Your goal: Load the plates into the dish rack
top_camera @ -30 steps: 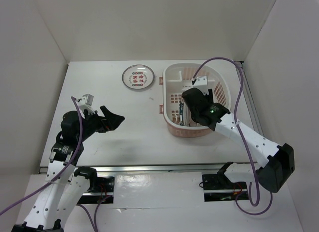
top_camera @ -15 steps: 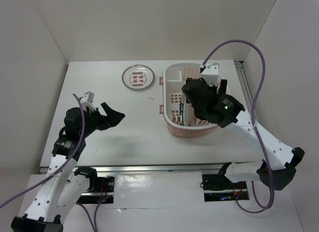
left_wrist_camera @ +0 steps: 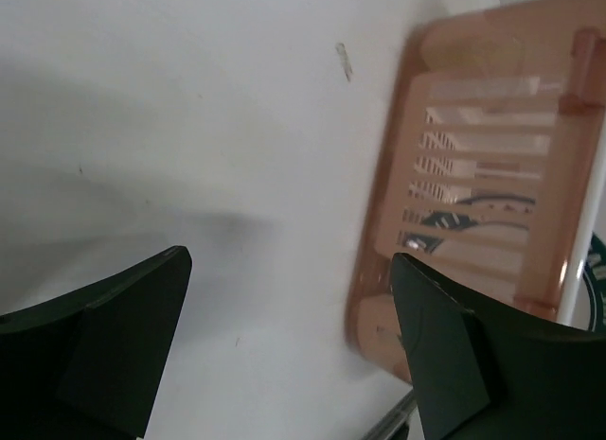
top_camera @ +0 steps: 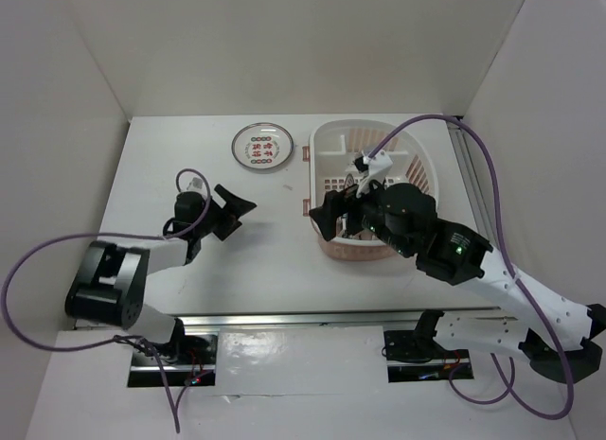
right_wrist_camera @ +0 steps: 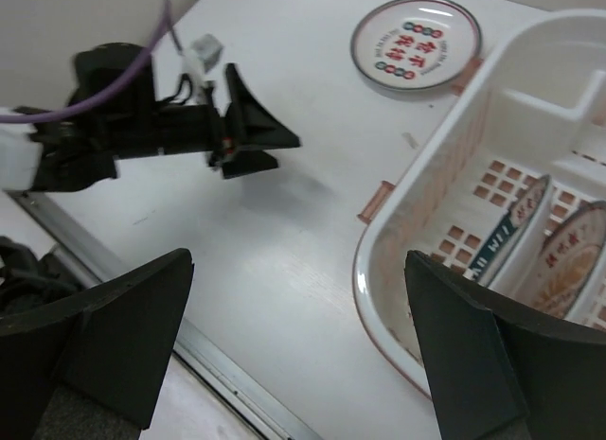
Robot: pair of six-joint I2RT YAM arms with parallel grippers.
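The plate with red-green characters [top_camera: 262, 146] lies flat on the table left of the dish rack [top_camera: 417, 166]; it also shows in the right wrist view [right_wrist_camera: 415, 44]. In that view the green-rimmed plate [right_wrist_camera: 511, 234] and the orange-centred plate [right_wrist_camera: 573, 255] stand on edge inside the rack [right_wrist_camera: 445, 213]. My right gripper [top_camera: 339, 202] is open and empty, raised over the rack's left wall and facing left [right_wrist_camera: 298, 345]. My left gripper [top_camera: 237, 213] is open and empty, low over the table left of the rack [left_wrist_camera: 289, 345]. The rack's side [left_wrist_camera: 379, 270] is close in front of it.
White walls enclose the table on the left, back and right. A metal rail [top_camera: 284, 319] runs along the near edge. My right arm [top_camera: 454, 255] crosses the rack's near right side. A purple cable [top_camera: 473, 156] loops over the rack's right side.
My right gripper has come up out of the rack and turned to face left, empty. My left arm has folded lower and its gripper has moved right, toward the rack.
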